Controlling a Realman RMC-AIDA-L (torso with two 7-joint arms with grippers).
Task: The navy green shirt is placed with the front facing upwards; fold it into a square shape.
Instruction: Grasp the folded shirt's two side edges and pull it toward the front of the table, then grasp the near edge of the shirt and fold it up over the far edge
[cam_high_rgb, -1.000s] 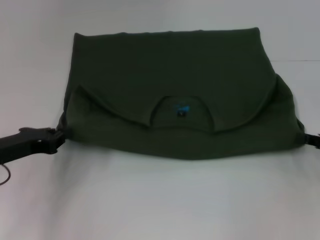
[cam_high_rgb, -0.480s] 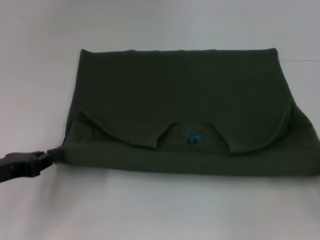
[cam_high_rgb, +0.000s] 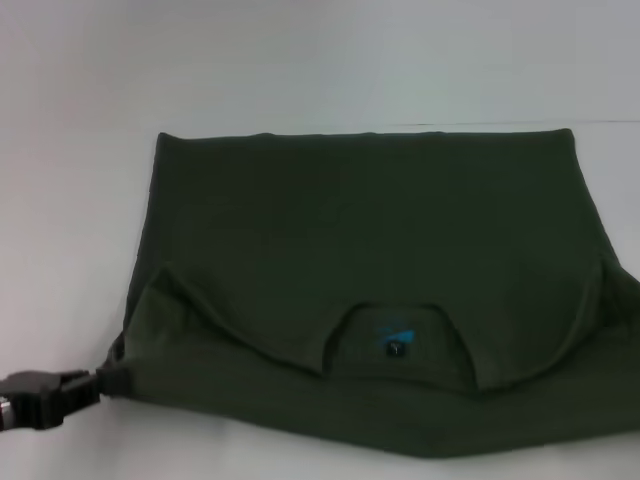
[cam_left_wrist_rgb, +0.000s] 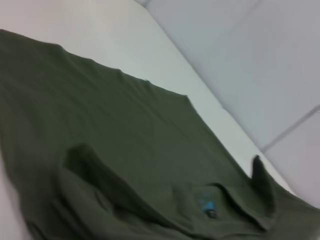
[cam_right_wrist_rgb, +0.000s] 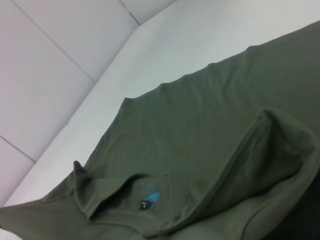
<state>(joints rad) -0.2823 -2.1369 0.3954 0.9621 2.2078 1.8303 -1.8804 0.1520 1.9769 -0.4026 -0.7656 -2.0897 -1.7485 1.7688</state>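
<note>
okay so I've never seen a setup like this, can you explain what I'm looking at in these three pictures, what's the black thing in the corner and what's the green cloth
This is a two-armed robot folding clothes. The wide picture comes from a camera on its head, looking down at a pale table. The other two come from cameras on its wrists, so they show the same cloth close up and at odd angles.

The green cloth is the navy green shirt, folded over once; the collar with its small blue print faces up near the robot.

The black thing is the left gripper, the robot's hand, pinching the shirt's near corner on its left. The right gripper is outside every picture, though the shirt's other near corner runs off the head view on that side.
</note>
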